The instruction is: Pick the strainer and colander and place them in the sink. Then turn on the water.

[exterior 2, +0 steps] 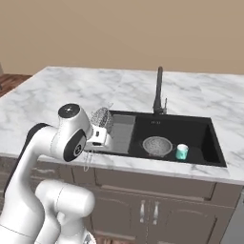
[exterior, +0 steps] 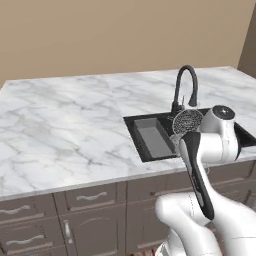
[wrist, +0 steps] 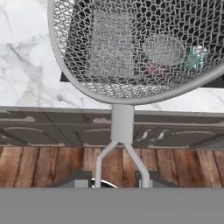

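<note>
My gripper (wrist: 114, 180) is shut on the thin wire handle of the strainer (wrist: 131, 48). In the hand view its round silver mesh basket spreads wide above the fingertips. The strainer (exterior 2: 101, 119) hangs over the counter's front edge at the left end of the sink (exterior 2: 193, 129), and its basket (exterior: 187, 120) also shows in front of the faucet's foot. The colander (exterior 2: 157, 145), a grey perforated bowl, sits on the black sink's floor. The tall black faucet (exterior 2: 158, 89) stands behind the basin, with no stream at its spout (exterior: 194, 102).
A grey ribbed rack (exterior 2: 122, 133) fills the sink's left end, right under the strainer. A small teal cup (exterior 2: 181, 152) stands in the basin to the right of the colander. White marble counter (exterior: 65, 120) stretches wide to the left. Cabinet drawers (exterior: 90, 197) line the front below.
</note>
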